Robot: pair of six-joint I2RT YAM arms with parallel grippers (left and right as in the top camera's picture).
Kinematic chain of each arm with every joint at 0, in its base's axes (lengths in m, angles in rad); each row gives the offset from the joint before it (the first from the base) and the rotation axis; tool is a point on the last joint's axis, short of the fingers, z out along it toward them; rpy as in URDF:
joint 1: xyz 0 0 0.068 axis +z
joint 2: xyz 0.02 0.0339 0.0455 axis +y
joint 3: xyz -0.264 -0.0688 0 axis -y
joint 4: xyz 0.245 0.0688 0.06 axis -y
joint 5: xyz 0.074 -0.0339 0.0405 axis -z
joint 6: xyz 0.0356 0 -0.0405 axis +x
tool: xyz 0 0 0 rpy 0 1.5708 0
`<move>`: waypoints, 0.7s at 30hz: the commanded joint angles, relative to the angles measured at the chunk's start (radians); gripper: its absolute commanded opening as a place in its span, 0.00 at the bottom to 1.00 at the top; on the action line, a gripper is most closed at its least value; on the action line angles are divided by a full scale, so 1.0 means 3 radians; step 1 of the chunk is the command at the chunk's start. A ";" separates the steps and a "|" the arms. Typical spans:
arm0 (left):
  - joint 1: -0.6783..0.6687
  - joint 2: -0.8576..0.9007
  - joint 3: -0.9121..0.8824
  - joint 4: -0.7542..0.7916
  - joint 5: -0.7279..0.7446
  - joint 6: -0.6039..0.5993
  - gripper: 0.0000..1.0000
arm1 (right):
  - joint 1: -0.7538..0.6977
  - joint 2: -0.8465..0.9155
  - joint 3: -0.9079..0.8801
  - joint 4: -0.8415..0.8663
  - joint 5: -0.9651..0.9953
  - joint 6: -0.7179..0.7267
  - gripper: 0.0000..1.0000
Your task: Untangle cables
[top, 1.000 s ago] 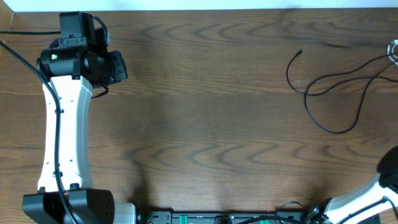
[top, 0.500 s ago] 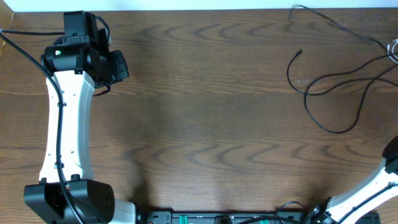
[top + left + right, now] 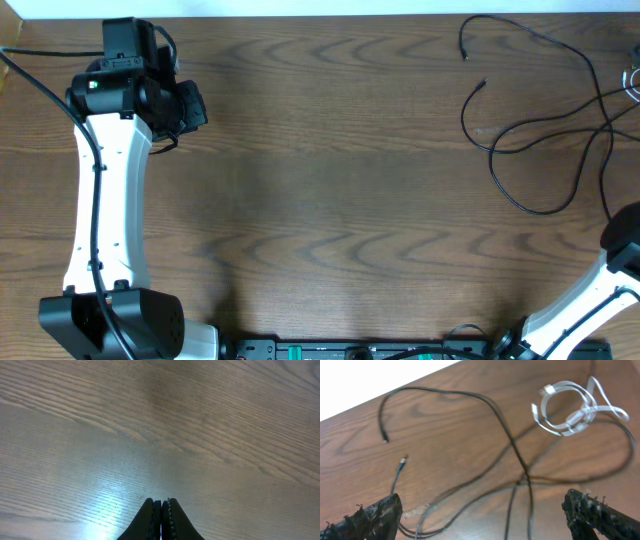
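Long black cables (image 3: 512, 130) lie in loose loops at the table's right side, crossing one another (image 3: 526, 479). Their two plug ends (image 3: 402, 461) rest apart near the far edge. A short white cable (image 3: 568, 411) is coiled beside them, at the right border (image 3: 634, 80) of the overhead view. My right gripper (image 3: 485, 520) hovers over the black loops, jaws wide open, holding nothing; cable strands pass below the gap. My left gripper (image 3: 161, 506) is shut and empty over bare wood at the far left (image 3: 188, 106).
The wooden table (image 3: 340, 200) ends at a white far edge (image 3: 370, 380) just behind the cables. The left arm (image 3: 105, 200) runs along the left side. The right arm (image 3: 610, 290) comes in from the bottom right corner.
My right gripper has opened. One black cable that was lifted and blurred near the far edge now lies on the table in a new loop. The left arm shifted slightly.
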 commanded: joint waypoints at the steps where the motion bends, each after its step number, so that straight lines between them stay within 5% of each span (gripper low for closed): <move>1: -0.0031 0.0020 -0.0031 -0.0004 0.0011 -0.0017 0.09 | 0.0163 0.0000 0.0005 0.0092 -0.0122 -0.0217 0.99; 21: -0.0562 0.0020 -0.0031 0.0144 0.0010 -0.0020 0.09 | 0.0416 0.0998 0.0005 0.0786 0.0487 -0.0464 0.99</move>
